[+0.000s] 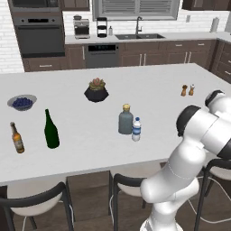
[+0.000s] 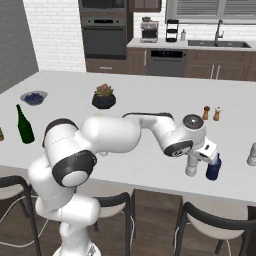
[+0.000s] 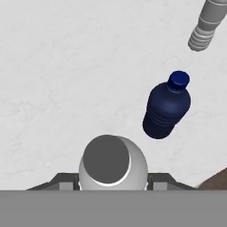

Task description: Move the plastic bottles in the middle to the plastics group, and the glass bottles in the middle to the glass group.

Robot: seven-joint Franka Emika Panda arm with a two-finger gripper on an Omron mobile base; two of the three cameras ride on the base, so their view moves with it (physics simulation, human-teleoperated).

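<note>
My gripper (image 3: 111,177) is shut on a greyish plastic bottle (image 3: 108,162), seen from above with its top between the fingers. In the right base view the gripper (image 2: 193,166) holds this bottle (image 2: 191,169) upright, low at the counter's front right, just left of the dark blue bottle (image 2: 213,168) of the plastics group (image 3: 167,108). In the middle stand the blue-labelled water bottle (image 1: 136,129) and the squat grey-blue glass bottle (image 1: 126,119). The glass group is at the left: a green wine bottle (image 1: 51,131) and a brown beer bottle (image 1: 17,138).
A pale grey ribbed bottle (image 2: 252,155) stands further right of the blue one (image 3: 207,24). Salt and pepper shakers (image 1: 187,90), a potted plant (image 1: 96,90) and a bowl of blueberries (image 1: 21,102) sit further back. Chairs (image 2: 210,220) line the counter's front edge.
</note>
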